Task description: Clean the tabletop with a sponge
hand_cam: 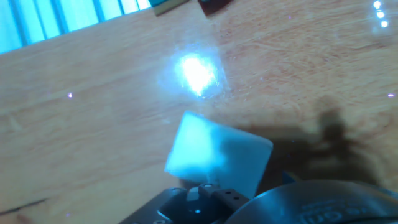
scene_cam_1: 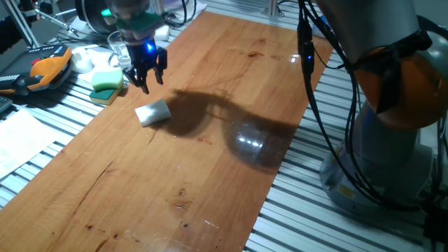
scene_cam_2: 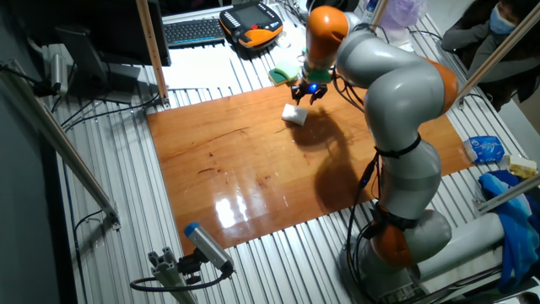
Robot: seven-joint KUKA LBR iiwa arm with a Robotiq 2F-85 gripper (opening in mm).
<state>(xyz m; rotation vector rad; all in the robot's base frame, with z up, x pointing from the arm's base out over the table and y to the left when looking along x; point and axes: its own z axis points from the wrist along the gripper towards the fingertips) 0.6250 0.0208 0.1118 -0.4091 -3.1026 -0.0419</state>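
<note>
- Fixed view from the far side gives me the whole rig: my arm (scene_cam_2: 396, 110) arches over the tabletop (scene_cam_2: 253, 169), reaching toward its edge at about 1 o'clock.
- I see the tabletop (scene_cam_1: 175, 161) as a long glossy board with dark grain streaks and small marks across it; I can't spot any wiped patch, so I judge the cleaning not yet begun.
- My gripper (scene_cam_1: 146, 70) hangs above the board near its 10 o'clock edge, fingers spread and holding nothing.
- I find the sponge (scene_cam_1: 152, 112) lying flat on the wood, just below the gripper toward 5 o'clock, apart from the fingers.
- A green-topped sponge (scene_cam_1: 107, 83) sits off the board on the ribbed metal, at 9 o'clock from the gripper.
- Hand view puts the sponge (hand_cam: 214, 152) almost under the fingers, so what remains is everything: descend, grasp, then wipe.
</note>
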